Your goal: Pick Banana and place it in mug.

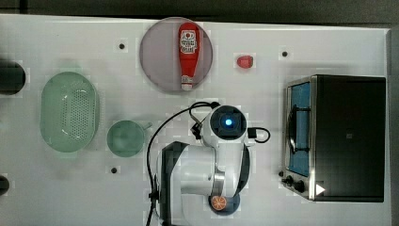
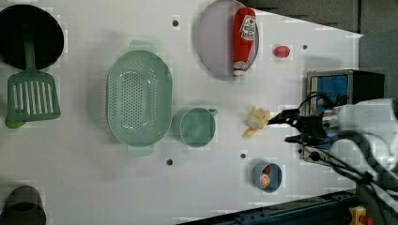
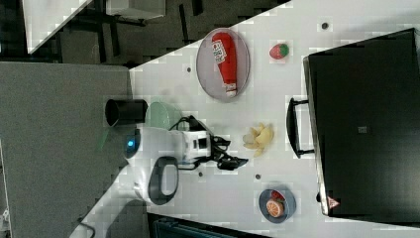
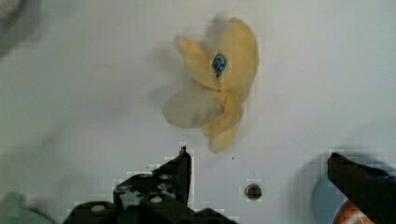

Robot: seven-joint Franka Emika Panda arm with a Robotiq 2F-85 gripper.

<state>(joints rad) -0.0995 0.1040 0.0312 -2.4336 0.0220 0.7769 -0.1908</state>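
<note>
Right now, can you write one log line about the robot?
pincer: open, empty | banana: on table, ungrasped | mug: empty | step: reaching for banana

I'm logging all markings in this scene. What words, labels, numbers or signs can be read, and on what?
No text is readable.
Ketchup bottle: white label with dark print, too blurred to read.
Banana: small blue sticker, print illegible.
Toaster oven: white triangle sign at a corner, symbol unreadable; a small mark on its top, too small to read.
</note>
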